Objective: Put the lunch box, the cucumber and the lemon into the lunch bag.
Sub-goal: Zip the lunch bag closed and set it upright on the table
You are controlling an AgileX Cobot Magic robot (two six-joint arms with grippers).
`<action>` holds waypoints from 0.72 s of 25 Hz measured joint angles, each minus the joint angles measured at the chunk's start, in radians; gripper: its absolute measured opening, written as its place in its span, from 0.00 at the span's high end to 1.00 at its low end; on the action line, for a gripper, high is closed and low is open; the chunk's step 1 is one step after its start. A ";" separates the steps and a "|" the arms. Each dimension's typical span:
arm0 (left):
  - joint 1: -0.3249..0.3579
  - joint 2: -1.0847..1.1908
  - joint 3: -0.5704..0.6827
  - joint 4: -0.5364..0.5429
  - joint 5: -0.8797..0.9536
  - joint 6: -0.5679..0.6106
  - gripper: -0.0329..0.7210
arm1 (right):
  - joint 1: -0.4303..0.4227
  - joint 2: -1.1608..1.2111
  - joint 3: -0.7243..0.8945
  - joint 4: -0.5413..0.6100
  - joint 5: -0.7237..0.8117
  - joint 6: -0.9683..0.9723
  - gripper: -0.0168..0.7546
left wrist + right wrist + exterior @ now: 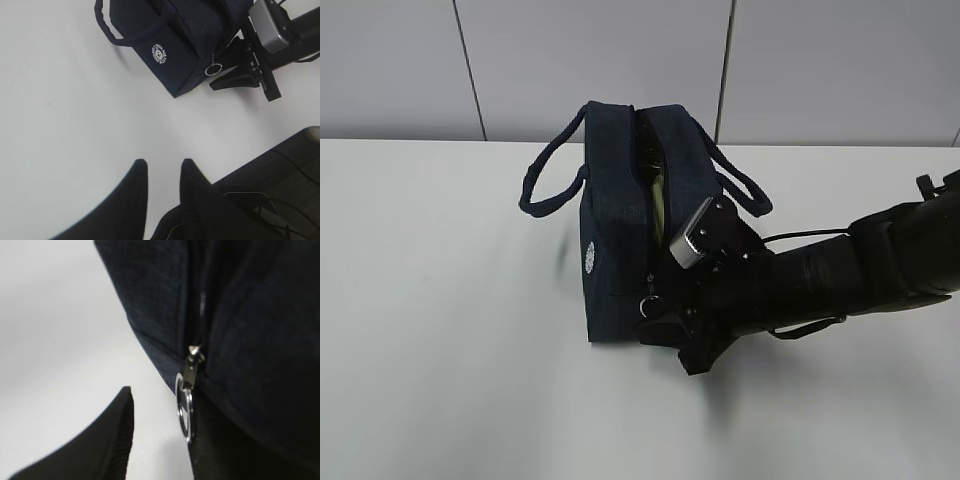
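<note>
Exterior slants down; both wrist views share the lunch bag [620,240], right closest.

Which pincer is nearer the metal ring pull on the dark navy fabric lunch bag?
Right. The right pincer is open around the metal ring pull on the dark navy fabric lunch bag; the left pincer hangs apart over bare table.

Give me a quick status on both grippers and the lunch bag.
Left gripper open, hovering clear. Right gripper open at ring pull, not clamped. Lunch bag upright, top unzipped. Nothing in the way.
</note>
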 joint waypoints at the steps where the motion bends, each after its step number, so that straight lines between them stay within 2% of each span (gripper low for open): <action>1: 0.000 0.000 0.000 0.000 -0.002 0.000 0.77 | 0.000 0.002 0.000 0.000 0.000 0.000 0.64; 10: 0.000 0.000 0.000 0.000 -0.002 0.000 0.77 | 0.000 0.005 0.000 0.000 0.000 -0.001 0.77; 17: 0.000 0.000 0.000 0.000 -0.002 0.000 0.77 | 0.000 0.005 0.000 0.000 -0.011 -0.001 0.97; 18: 0.000 0.000 0.000 0.000 -0.002 0.000 0.77 | 0.000 0.005 0.000 0.000 -0.016 -0.001 0.98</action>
